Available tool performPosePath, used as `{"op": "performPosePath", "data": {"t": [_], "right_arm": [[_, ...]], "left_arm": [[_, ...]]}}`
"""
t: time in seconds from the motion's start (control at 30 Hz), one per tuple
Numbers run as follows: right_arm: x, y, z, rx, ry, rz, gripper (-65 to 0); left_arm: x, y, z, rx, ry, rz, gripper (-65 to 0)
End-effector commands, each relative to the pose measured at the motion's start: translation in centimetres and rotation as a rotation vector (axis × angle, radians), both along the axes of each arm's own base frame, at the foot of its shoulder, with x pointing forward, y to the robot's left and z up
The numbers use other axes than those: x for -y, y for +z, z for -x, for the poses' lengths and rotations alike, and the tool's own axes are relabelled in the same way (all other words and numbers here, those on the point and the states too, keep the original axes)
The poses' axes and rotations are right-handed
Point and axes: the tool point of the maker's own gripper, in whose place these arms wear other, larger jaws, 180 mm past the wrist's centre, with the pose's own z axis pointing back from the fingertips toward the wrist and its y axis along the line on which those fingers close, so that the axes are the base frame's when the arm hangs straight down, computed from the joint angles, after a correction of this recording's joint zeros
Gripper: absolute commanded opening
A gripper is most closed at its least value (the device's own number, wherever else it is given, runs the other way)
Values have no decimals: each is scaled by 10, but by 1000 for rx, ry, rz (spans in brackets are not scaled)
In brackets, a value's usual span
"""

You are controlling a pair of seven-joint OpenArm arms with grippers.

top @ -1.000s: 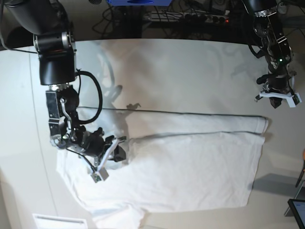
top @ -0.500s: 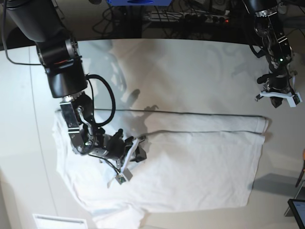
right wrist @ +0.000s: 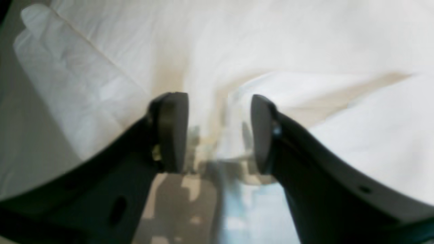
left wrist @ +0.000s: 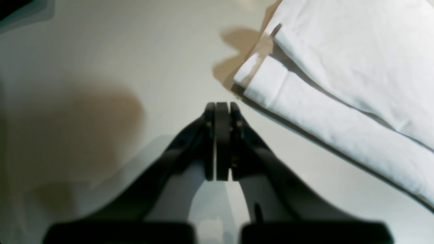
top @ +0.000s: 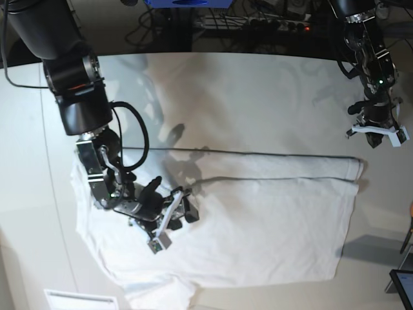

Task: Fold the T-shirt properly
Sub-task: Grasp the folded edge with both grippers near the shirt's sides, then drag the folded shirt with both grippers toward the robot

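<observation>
**T-shirt spread across the table, one arm low over it, the other parked aside**

The plain white, wrinkled cotton T-shirt (top: 258,219) lies flat on the smooth off-white tabletop (top: 245,97), stretching from the base view's left side almost to its right edge. Its far long edge is folded over into a narrow band, and a sleeve bunches at the near left corner.

The right arm, on the base view's left, reaches down from a thick black upper link, bends at the elbow and lays its forearm low across the shirt's left part, with a black cable looping beside it. Its right gripper (top: 173,216) points toward the middle of the garment, just above the cloth. In the right wrist view the right gripper (right wrist: 218,132) has its two dark pads parted by a moderate gap, with white fabric rumpled beneath and between them; whether cloth is touched cannot be told through the blur.

The left arm hangs at the base view's upper right, wrist down, its left gripper (top: 377,129) above bare table, apart from the shirt's corner. The left wrist view shows the left gripper (left wrist: 218,142) with its jaws pressed together on nothing, the folded shirt edge (left wrist: 325,112) just beyond the tips.

No readable writing or brand marks show anywhere.
</observation>
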Motion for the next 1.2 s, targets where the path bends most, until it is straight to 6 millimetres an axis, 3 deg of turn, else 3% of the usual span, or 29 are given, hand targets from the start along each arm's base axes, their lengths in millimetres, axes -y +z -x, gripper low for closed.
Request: {"op": "performPosePath", "data": {"t": [0.0, 0.07, 0.17, 0.23, 0.3, 0.37, 0.43, 0.77, 0.93, 1.17], "right_arm": [[12, 37, -14, 107, -23, -44, -345], [34, 50, -9, 153, -67, -56, -345], [79, 42, 14, 142, -164, -45, -345], [108, 22, 35, 89, -244, -27, -351], [127, 7, 54, 54, -317, -28, -421], [140, -8, 73, 18, -354, -21, -563], [148, -14, 79, 2, -376, -19, -650], [166, -19, 80, -9, -392, 22, -644], [174, -50, 88, -90, -409, 58, -644], [175, -84, 99, -144, -392, 209, -646]], "left_arm": [[-4, 19, -9, 53, -14, -39, -650], [-6, 25, -13, 64, -21, -53, -650], [12, 33, -33, 90, -113, -54, -650], [24, 38, -44, 96, -191, -67, -650], [38, 43, -62, 107, -248, -74, -650], [42, 39, -73, 86, -270, -108, -650], [43, 32, -84, 58, -274, -149, -650], [42, -15, -90, -72, -240, -208, -650], [36, -28, -97, -97, -215, -165, -650], [37, -51, -87, -250, -200, -85, -650]]}}
